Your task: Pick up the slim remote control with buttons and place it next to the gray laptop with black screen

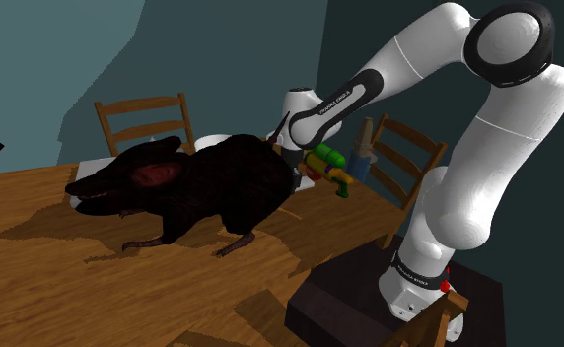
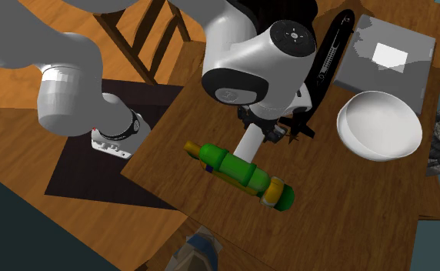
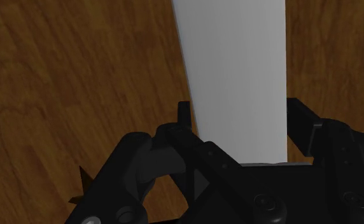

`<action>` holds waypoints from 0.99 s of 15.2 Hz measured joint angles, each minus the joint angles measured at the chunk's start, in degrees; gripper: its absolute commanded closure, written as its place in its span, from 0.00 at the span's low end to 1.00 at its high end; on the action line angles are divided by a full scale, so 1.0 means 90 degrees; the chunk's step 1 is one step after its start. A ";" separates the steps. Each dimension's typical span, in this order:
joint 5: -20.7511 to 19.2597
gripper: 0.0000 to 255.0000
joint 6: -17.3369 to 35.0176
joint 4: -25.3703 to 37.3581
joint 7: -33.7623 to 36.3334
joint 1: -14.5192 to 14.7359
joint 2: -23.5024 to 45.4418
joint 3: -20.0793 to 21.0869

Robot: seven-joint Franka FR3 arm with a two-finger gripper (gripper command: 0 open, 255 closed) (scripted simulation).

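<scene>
The remote control (image 3: 235, 76) is drawn as a plain pale grey slab, long and narrow, and it sits between the two black fingers (image 3: 184, 118) of the gripper (image 3: 239, 109), which pinch it by its long edges while its far end runs out ahead of them over brown wood. In the second exterior view the same pale bar (image 2: 248, 145) pokes out below the hand, its tip meeting the green middle of a green and yellow toy water gun (image 2: 245, 173) (whether it touches the toy or hangs above it, I cannot tell). On the other side of the hand a white bowl (image 2: 380, 127) stands on the table (image 2: 349, 208), and past the bowl lies the gray laptop (image 2: 391, 73), closed, with a separate long black object along the edge nearest the gripper. In the shoulder view a large black rat figure (image 1: 201, 187) lies across the table in front of the hand, with wooden chairs (image 1: 147, 118) behind it, and the white arm (image 1: 467, 148) bends over from its dark stand (image 1: 359, 296).
</scene>
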 measured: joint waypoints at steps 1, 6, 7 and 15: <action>0.0000 1.00 -0.0001 0.0001 0.0001 0.0000 0.0001 0.0001; -0.0003 1.00 -0.0052 0.0026 0.0007 0.0001 -0.0021 0.0004; -0.0018 1.00 -0.0127 0.0045 0.0017 -0.0003 -0.0076 0.0008; -0.0111 1.00 -0.0841 0.0313 0.0094 -0.0022 -0.0525 0.0060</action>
